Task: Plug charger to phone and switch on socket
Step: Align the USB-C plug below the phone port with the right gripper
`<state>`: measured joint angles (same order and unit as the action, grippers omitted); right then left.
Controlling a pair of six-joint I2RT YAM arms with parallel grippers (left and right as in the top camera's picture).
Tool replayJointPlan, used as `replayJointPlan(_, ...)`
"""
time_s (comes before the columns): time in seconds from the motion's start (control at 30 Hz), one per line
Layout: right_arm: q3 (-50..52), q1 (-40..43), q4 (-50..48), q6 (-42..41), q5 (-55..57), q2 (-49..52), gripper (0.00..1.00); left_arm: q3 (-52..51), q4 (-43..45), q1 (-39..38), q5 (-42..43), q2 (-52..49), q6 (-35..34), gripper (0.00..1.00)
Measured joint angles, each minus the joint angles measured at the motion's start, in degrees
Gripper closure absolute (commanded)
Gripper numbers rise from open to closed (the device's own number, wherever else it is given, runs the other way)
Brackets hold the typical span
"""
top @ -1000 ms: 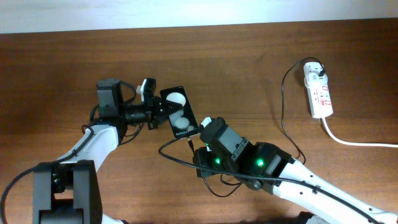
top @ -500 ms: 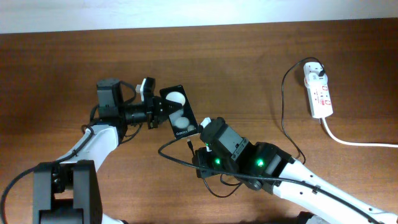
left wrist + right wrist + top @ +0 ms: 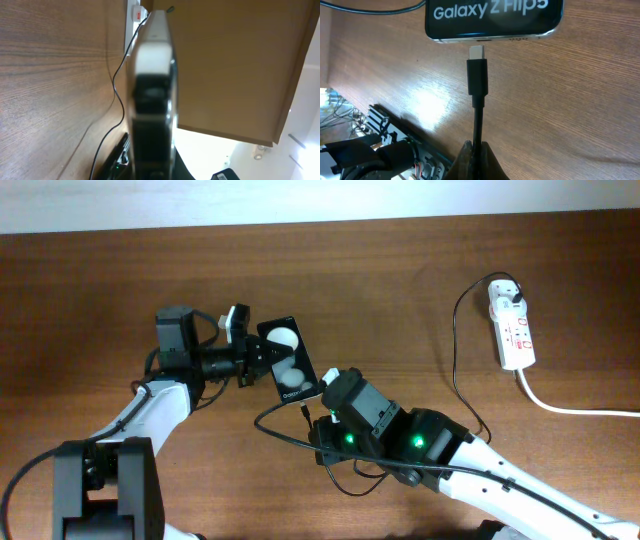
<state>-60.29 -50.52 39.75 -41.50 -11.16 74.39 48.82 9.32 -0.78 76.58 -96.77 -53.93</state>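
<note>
Charger tip lined up with the phone, just not in yet

The left jaws are clamped on the side edge of the phone [image 3: 287,363], which faces screen-up near the middle of the bench [image 3: 400,280], angled, with its lettered end toward the right arm. The right jaws are pinched tight on the charger [image 3: 477,75] cable right behind the black connector. In the right wrist view the metal tip points straight at the port in the phone's bottom edge, a sliver short of it. The rest of the black cable loops across the bench up to the white plug head [image 3: 508,290], which sits in the socket [image 3: 511,327] over at the right, well apart from the phone. A thick white cord [image 3: 570,408] trails off the socket's other end. Can't tell the switch position from here.
</note>
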Motion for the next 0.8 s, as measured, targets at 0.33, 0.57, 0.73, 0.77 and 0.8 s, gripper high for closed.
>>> replayJointPlan(0.33,0.0,0.0,0.31,-0.02,0.37,0.0,0.96,0.0,0.0,0.0,1.46,0.0,0.35,1.0)
replayJointPlan(0.57,0.0,0.0,0.33,-0.02,0.37,0.0,0.96,0.0,-0.35,0.0,1.46,0.0,0.33,1.0)
replayJointPlan(0.73,0.0,-0.02,0.24,0.02,0.35,0.0,0.96,0.0,-0.46,0.0,1.46,0.0,0.33,1.0)
replayJointPlan(0.77,0.0,-0.07,0.2,0.02,0.37,0.0,0.96,0.0,-0.48,0.0,1.46,0.0,0.33,1.0)
replayJointPlan(0.8,0.0,-0.11,0.17,0.02,0.37,0.0,0.96,0.0,-0.46,0.0,1.49,0.0,0.35,1.0)
